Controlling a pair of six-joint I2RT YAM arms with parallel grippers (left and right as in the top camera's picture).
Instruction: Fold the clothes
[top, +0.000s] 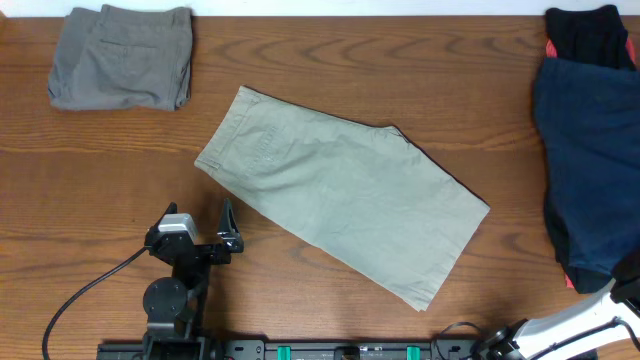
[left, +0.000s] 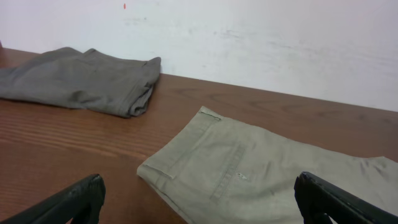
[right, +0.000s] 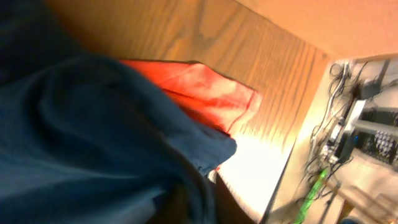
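Observation:
Pale khaki shorts (top: 345, 205) lie flat and diagonal in the middle of the table, waistband and back pocket at the upper left; the left wrist view shows them too (left: 249, 174). Folded grey shorts (top: 122, 57) sit at the far left corner (left: 81, 81). A navy-blue garment (top: 590, 160) lies at the right edge and covers the left and lower part of the right wrist view (right: 81, 143). A black garment (top: 590, 35) lies behind it. My left gripper (top: 197, 222) is open and empty just short of the khaki waistband (left: 199, 186). My right gripper's fingers are hidden by navy cloth.
A red cloth (right: 199, 93) pokes out from under the navy garment near the table's right edge (right: 292, 106). My right arm (top: 570, 320) reaches in from the front right corner. A black cable (top: 80, 295) runs at the front left.

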